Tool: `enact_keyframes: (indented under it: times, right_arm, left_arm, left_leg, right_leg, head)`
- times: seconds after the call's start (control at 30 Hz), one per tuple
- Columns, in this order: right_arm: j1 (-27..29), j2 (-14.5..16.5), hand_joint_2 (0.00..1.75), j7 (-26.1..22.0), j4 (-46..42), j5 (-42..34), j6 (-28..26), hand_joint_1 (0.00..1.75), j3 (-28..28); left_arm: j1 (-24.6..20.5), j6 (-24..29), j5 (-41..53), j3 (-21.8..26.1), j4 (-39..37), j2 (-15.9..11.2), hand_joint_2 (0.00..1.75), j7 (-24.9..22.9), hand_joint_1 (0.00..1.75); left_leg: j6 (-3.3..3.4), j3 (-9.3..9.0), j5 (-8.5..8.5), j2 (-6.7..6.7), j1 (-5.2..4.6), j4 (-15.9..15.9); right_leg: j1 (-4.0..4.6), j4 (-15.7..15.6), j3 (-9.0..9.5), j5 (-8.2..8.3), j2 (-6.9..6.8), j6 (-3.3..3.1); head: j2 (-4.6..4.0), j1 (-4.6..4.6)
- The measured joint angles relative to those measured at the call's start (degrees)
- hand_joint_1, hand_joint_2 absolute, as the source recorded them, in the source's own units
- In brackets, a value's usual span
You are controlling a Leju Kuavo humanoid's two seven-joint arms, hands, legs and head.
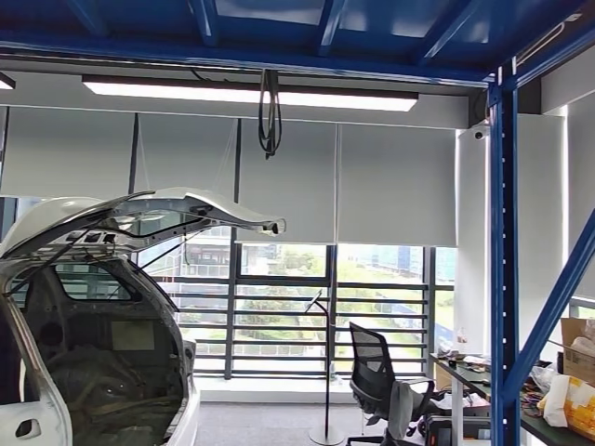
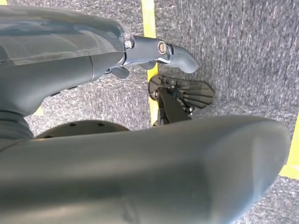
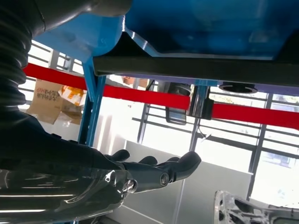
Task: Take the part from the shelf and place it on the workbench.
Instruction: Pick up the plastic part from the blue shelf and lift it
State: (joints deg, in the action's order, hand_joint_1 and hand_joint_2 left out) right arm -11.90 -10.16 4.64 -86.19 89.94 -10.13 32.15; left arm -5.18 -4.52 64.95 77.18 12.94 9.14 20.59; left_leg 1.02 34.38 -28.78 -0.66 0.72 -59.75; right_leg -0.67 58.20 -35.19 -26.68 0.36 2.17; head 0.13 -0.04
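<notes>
The left hand [image 2: 159, 49] hangs over grey carpet [image 2: 239, 46] with a yellow line [image 2: 148, 18], its fingers extended and holding nothing. The right hand [image 3: 159, 170] is raised beside the blue shelf [image 3: 92, 98], fingers straight and apart, empty. No part can be made out; the print on a cardboard box [image 3: 44, 98] is unreadable.

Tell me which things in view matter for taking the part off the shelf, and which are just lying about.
For the job:
blue shelf frame
right hand, holding nothing
left hand, holding nothing

Just lying about:
white car with its hatch up
office chair
cardboard box
floor lamp
</notes>
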Motion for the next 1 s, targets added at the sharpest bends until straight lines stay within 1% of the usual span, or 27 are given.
enact_keyframes:
  times: [0.23,0.57,0.67,0.8,1.0]
  right_arm:
    - [-1.2,1.09,1.75,1.17,2.22,0.07,-0.72,0.0,0.09]
    - [-2.82,1.22,1.75,2.86,8.05,0.09,-2.53,0.0,-0.48]
    - [-3.33,1.2,1.75,4.56,9.96,0.09,-3.68,0.0,-0.85]
    - [-4.38,0.92,1.75,8.11,12.12,0.09,-5.18,0.0,-0.72]
    - [-6.61,0.17,1.75,11.8,13.85,0.13,-6.11,0.0,1.12]
  left_arm:
    - [0.03,0.1,0.33,0.0,0.0,-0.94,0.0,0.15,0.0]
    - [0.07,0.13,1.0,-0.05,0.0,-1.56,0.0,0.48,0.0]
    - [0.08,0.13,1.29,-0.13,0.0,-1.64,0.0,0.62,0.0]
    - [0.07,0.13,1.76,-0.4,0.0,-1.68,0.0,0.78,0.0]
    - [0.05,0.13,2.28,-0.77,0.0,-1.73,0.0,0.79,0.0]
  left_leg:
    - [0.0,0.0,0.0,0.0,-0.01,0.0]
    - [0.0,0.0,0.0,0.0,-0.01,0.0]
    - [0.0,0.0,0.0,0.0,-0.01,0.0]
    - [0.0,0.0,0.0,0.0,-0.01,0.0]
    - [0.0,0.0,0.0,0.0,-0.01,0.0]
  right_leg:
    - [0.0,0.0,0.0,0.0,0.0,0.0]
    - [0.0,0.0,0.0,0.0,0.0,0.0]
    - [0.0,0.0,0.0,0.0,0.0,0.0]
    - [0.0,0.0,-0.01,0.0,0.0,0.0]
    - [0.0,0.0,-0.01,0.0,0.0,0.0]
  head:
    - [0.0,0.0]
    - [0.0,0.0]
    - [0.0,0.0]
    - [0.0,0.0]
    - [0.0,0.0]
